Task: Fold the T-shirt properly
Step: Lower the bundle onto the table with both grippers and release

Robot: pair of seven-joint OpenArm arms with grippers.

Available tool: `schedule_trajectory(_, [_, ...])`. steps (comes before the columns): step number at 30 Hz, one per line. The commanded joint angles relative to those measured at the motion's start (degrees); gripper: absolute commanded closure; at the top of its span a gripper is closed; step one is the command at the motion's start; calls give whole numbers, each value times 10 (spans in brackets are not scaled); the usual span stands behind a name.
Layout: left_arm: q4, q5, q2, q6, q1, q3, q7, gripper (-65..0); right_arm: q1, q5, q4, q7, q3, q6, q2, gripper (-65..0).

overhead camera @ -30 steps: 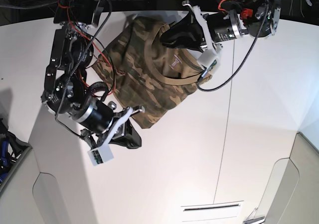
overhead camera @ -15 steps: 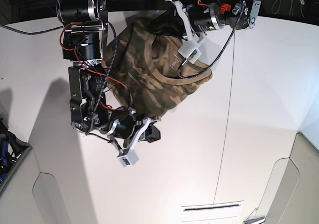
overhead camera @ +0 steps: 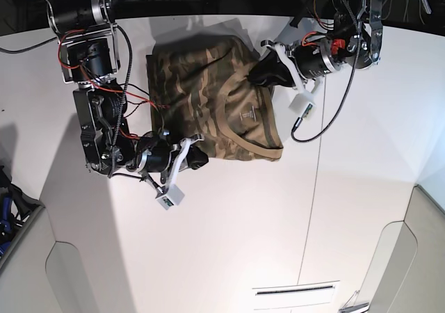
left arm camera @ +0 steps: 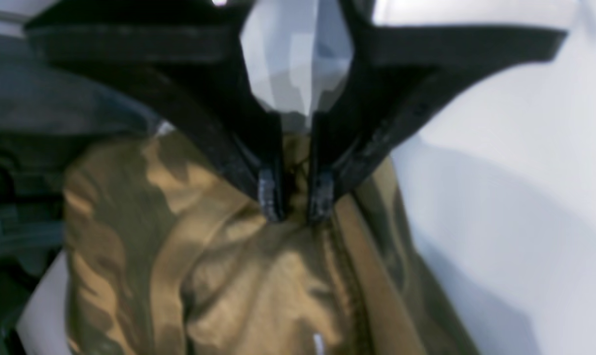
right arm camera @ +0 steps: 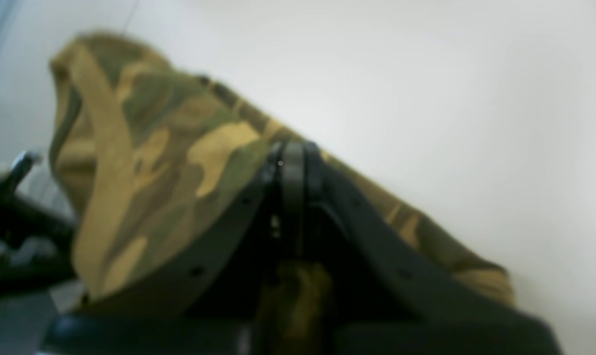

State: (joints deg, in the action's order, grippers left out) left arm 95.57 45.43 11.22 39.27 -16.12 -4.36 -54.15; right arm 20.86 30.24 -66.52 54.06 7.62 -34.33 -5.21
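Pinching camouflage cloth, both grippers are holding the T-shirt [overhead camera: 208,115], which is hanging bunched above the white table [overhead camera: 278,222]. The left gripper [left arm camera: 296,199] is clamping fabric beside the collar; the right gripper [right arm camera: 293,158] is gripping a lower edge. Since half a second ago, the shirt has been lowered and turned.

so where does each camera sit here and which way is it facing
Base: overhead, looking down at the white table, the camouflage T-shirt and both arms, the left gripper on this view's right and the right gripper on its left.
Left wrist: on the left arm, looking along its black fingers closed on bunched shirt cloth.
Right wrist: on the right arm, looking past its shut gripper along the shirt's edge; blurred.
Shared: all three show the T-shirt and the table.
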Motion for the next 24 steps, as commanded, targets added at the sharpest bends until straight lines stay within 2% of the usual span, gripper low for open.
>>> schedule_trajectory(1, [-4,9,2,4,21,-1,9,-90,5,18,-10,-2,0,-4,-6,0])
schedule_trajectory(5, [-51,-5,2,3,78,-1,15,-91,-24,41,-21,0,-1,-4,-31,0])
schedule_trajectory(9, [-97,-23,2,-13,126,-1,21,-90,-66,59,-55,4,-3,-4,-52,0])
schedule_trajectory(17, [-164,-31,1,-13,199,0,36,-90,-149,100,-162,24,-4,0,-49,0])
schedule_trajectory(24, [-166,-36,-1,-13,225,15,38,-90,-193,95,-211,28,-4,0,-38,0])
